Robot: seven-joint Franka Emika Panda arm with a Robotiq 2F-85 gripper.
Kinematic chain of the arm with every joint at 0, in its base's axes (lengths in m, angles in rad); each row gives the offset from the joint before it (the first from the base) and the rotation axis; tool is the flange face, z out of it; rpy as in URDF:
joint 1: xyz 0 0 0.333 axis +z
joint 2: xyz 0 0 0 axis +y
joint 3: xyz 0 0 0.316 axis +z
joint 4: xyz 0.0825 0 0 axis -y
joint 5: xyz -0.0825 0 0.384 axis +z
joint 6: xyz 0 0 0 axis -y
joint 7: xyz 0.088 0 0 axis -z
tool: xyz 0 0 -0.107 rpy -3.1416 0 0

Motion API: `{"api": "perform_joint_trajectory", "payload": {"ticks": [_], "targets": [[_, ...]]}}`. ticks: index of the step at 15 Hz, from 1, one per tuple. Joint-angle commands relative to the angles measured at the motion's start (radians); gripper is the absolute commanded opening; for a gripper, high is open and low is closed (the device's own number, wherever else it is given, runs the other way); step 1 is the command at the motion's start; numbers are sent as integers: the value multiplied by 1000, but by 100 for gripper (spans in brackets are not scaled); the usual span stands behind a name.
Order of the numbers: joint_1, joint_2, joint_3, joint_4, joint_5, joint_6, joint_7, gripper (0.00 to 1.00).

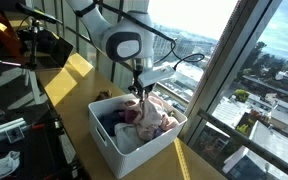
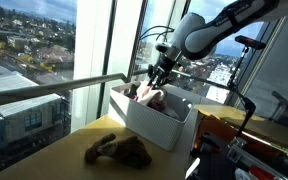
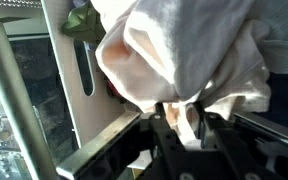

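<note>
- In an exterior view, the camera sits high on the room side and looks down along the table (image 1: 74, 78) at the bin (image 1: 124, 155) from mid range, with the window (image 1: 234, 60) on the right
- In an exterior view, the camera sits above the table (image 2: 44, 152) and looks down at the bin (image 2: 154, 125), with the window (image 2: 44, 50) on the left
- Both share bin, arm (image 1: 124, 45), table and window
- The wrist view looks along the gripper (image 3: 189, 125) from very near; cloth (image 3: 184, 50) fills much of it
</note>
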Motion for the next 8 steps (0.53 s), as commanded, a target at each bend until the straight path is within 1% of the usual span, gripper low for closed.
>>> {"api": "perform_joint_trajectory", "payload": {"ticks": [1, 2, 4, 6, 7, 8], "targets": [[8, -130, 61, -44, -2, -2, 16, 61], [23, -162, 82, -55, 4, -2, 19, 69], [77, -185, 112, -57, -24, 5, 59, 82], [137, -169, 138, -65, -59, 15, 110, 97], [161, -159, 150, -62, -75, 7, 132, 100], [186, -138, 157, -72, -104, 15, 167, 100]]}}
